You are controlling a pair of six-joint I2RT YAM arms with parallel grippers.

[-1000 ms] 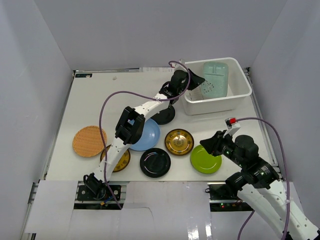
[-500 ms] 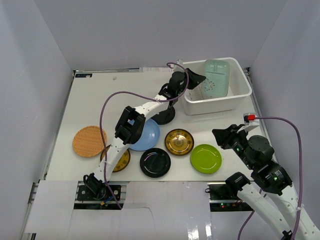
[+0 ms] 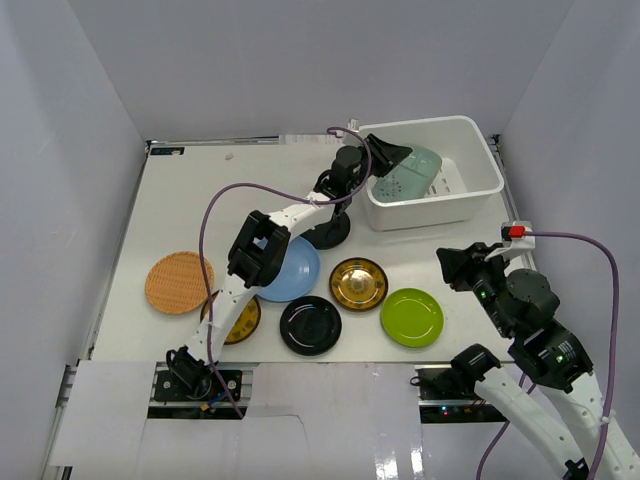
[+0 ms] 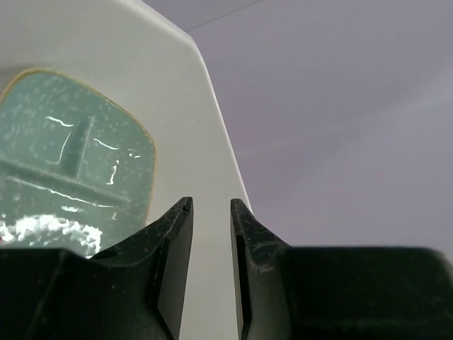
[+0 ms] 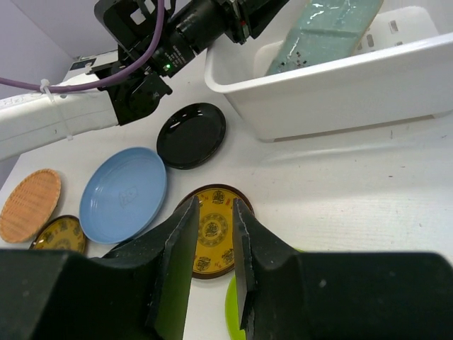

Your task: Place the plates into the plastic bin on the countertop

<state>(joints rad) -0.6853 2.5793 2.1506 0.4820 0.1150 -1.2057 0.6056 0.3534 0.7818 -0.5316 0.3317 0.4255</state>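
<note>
The pale green squarish plate (image 3: pixel 405 180) lies inside the plastic bin (image 3: pixel 430 212), tilted, with its left edge raised toward the bin's left wall. The bin stands at the far right of the worktop (image 3: pixel 200 190).

The left claw (image 3: pixel 390 155) hangs over the bin's left rim, just beside that plate. Its fingers stand a narrow gap apart with nothing between them (the wrist view shows only the white wall through the gap).

The other plates rest on the worktop. One black plate (image 3: pixel 330 232) sits just left of the bin, partly under the left arm. Nearer lie the light blue plate (image 3: pixel 290 270), the gold plate (image 3: pixel 359 283) and the lime green plate (image 3: pixel 411 317). A second black plate (image 3: pixel 310 325) lies at the near edge. The patterned yellow plate (image 3: pixel 240 322) is partly hidden by the arm, and the orange woven plate (image 3: pixel 180 282) sits farthest left.

The right claw (image 3: pixel 450 268) hovers right of the lime green plate, also narrowly parted and holding nothing.
</note>
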